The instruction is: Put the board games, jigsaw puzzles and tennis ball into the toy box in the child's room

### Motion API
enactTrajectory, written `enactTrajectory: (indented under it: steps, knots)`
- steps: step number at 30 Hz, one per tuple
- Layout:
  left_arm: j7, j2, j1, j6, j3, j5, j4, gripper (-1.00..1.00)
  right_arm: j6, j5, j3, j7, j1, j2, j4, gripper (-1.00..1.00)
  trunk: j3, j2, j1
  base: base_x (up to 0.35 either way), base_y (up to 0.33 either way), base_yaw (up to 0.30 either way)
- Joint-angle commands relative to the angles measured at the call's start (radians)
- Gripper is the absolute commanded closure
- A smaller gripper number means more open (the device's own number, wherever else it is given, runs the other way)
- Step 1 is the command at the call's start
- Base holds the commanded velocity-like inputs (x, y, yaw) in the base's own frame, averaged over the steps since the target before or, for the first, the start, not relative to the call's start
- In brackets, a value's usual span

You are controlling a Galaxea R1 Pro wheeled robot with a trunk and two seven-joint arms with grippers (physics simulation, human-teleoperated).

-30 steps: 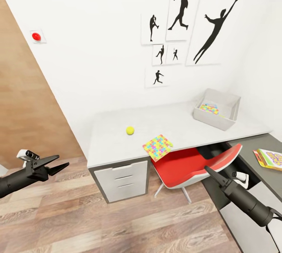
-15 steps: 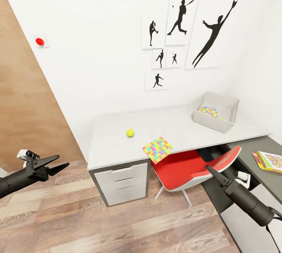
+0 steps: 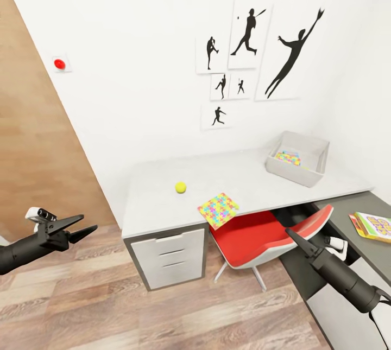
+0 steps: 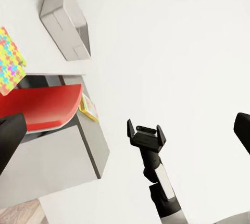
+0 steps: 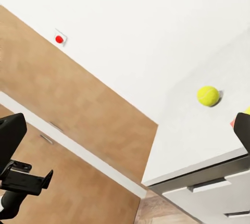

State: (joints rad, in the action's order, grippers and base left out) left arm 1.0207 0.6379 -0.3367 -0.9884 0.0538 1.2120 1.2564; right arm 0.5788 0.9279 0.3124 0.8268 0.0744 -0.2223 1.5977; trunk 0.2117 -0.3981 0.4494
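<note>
Toy box (image 3: 298, 167) at bench (image 3: 157, 192) far right end with one jigsaw inside, tennis ball (image 3: 180, 188) mid-bench, second jigsaw (image 3: 218, 210) overhanging front edge above red chair (image 3: 260, 235), board game (image 3: 373, 226) on dark wing, left fingers (image 3: 81, 227) spread and empty, right fingers (image 3: 291, 236) spread wide, holding nothing.

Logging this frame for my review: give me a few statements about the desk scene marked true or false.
1. The tennis ball lies on the table outside the toy box. True.
2. The toy box holds nothing. False: a jigsaw puzzle lies inside it.
3. A second jigsaw puzzle overhangs the table's front edge above the red chair. True.
4. The left gripper holds a board game. False: it is open and holds nothing; a board game lies on the dark lower wing.
</note>
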Motion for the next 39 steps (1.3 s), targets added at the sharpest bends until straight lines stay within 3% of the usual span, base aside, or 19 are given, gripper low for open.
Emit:
enactTrajectory:
  steps: [1, 31, 39]
  knots:
    - [0.002, 0.0, -0.001, -0.004, 0.0, 0.0, 0.0, -1.0, 0.007, 0.006, 0.001, 0.0, 0.001, 0.0, 0.0, -1.0, 0.0, -0.002, 0.001, 0.0, 0.0, 0.0]
    - [0.001, 0.0, -0.001, -0.004, 0.0, 0.0, 0.0, -1.0, 0.007, 0.006, 0.005, 0.0, 0.001, 0.0, 0.0, -1.0, -0.05, -0.002, 0.001, 0.0, 0.0, 0.0]
    - [0.001, -0.013, -0.001, -0.004, -0.01, 0.0, 0.0, -1.0, 0.007, 0.006, 0.005, 0.0, 0.001, 0.0, 0.0, -1.0, -0.063, -0.002, 0.001, 0.0, 0.0, 0.0]
